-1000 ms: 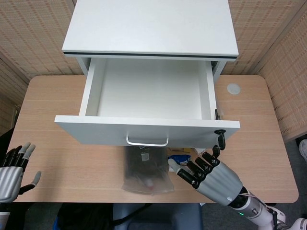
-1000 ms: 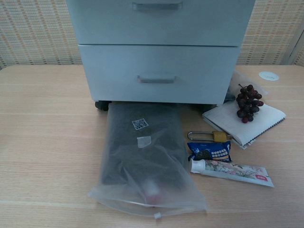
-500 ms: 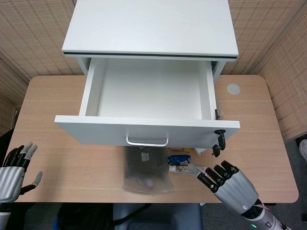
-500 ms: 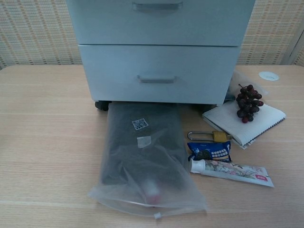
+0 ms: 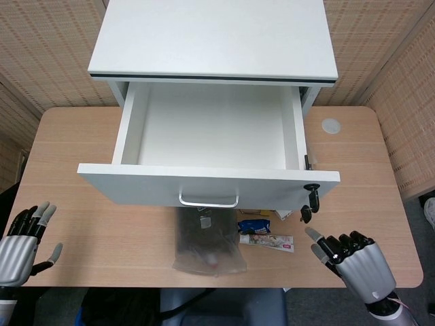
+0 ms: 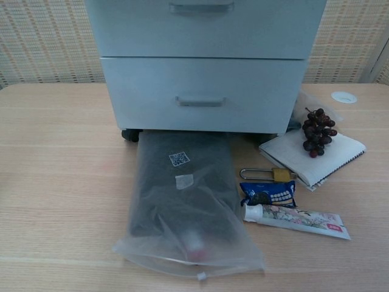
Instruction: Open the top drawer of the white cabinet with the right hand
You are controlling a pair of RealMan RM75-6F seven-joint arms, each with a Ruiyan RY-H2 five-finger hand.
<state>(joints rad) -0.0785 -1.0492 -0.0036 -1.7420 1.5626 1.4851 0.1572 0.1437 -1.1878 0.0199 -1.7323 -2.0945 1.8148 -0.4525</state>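
Observation:
The white cabinet (image 5: 214,37) stands at the back of the table. Its top drawer (image 5: 207,183) is pulled far out and shows an empty inside, with its metal handle (image 5: 209,201) on the front panel. My right hand (image 5: 353,261) hovers at the table's front right corner, fingers partly curled and holding nothing, well right of and below the handle. My left hand (image 5: 22,244) sits off the table's front left edge, fingers apart and empty. The chest view shows only the lower drawers (image 6: 203,100) and no hand.
Under the drawer lie a clear bag with a dark item (image 6: 182,201), a toothpaste tube (image 6: 295,220), a blue snack packet (image 6: 267,193), a padlock (image 6: 270,174) and grapes (image 6: 317,131) on a white notebook (image 6: 313,155). A white disc (image 5: 331,125) sits at the back right.
My right hand has drawn back from beneath the drawer front toward the front right corner of the table. The drawer stays open and the left hand has barely moved.

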